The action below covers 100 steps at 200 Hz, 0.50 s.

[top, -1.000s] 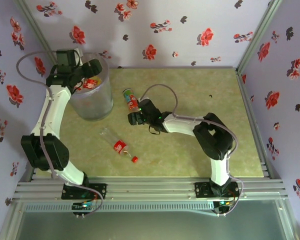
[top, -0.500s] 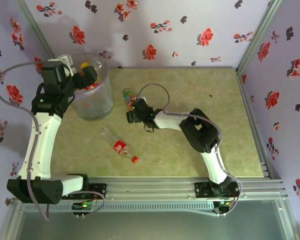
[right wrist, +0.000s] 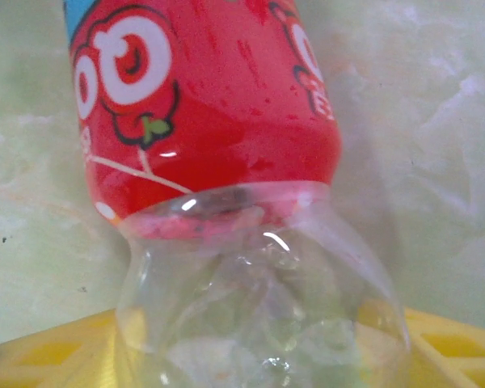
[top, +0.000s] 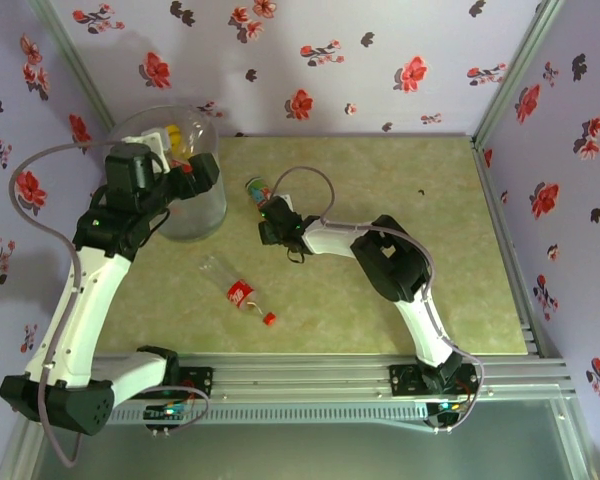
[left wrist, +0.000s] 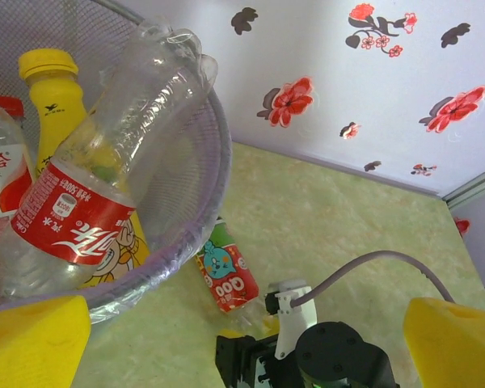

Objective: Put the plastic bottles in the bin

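The left end effector [top: 198,172] hangs spread wide open at the right rim of the bin [top: 188,218], which holds a yellow bottle [left wrist: 55,97] and a red-labelled bottle [left wrist: 81,226]. The right end effector [top: 267,216] straddles a green-capped bottle [top: 257,192] lying on the bench [top: 430,250]; I cannot tell if it pinches. Another bottle [top: 238,292] lies nearer.

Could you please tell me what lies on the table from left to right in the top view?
The bin → red-capped bottle → dark speck. The bottle at the right claw overlaps the red-capped one sideways, so I leave it out.
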Available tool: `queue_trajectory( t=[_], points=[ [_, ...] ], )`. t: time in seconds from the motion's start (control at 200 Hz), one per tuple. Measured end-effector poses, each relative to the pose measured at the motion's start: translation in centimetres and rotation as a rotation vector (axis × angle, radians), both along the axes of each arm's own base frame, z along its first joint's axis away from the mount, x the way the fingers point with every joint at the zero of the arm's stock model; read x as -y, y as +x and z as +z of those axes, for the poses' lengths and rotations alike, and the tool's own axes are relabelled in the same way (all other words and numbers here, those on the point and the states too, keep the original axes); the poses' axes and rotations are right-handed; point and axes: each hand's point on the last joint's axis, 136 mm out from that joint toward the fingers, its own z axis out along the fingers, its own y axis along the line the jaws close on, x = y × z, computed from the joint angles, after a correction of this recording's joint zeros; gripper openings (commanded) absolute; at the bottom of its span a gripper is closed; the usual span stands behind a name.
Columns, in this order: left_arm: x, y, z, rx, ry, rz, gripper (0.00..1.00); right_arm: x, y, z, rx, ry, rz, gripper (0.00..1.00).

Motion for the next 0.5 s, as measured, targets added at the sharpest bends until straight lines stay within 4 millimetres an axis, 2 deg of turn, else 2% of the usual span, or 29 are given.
queue_trajectory(
  t=[0.31,0.5],
  points=[
    [-0.1,-0.1,-0.8,-0.018,-0.002,0.009,1.0,0.1,0.0,0.0,0.003,-0.005,0.001,0.57],
    [0.8,-0.1,-1.0,-0.02,-0.05,-0.012,1.0,0.7,-0.5,0.2,0.004,-0.021,0.016,0.43]
  ],
)
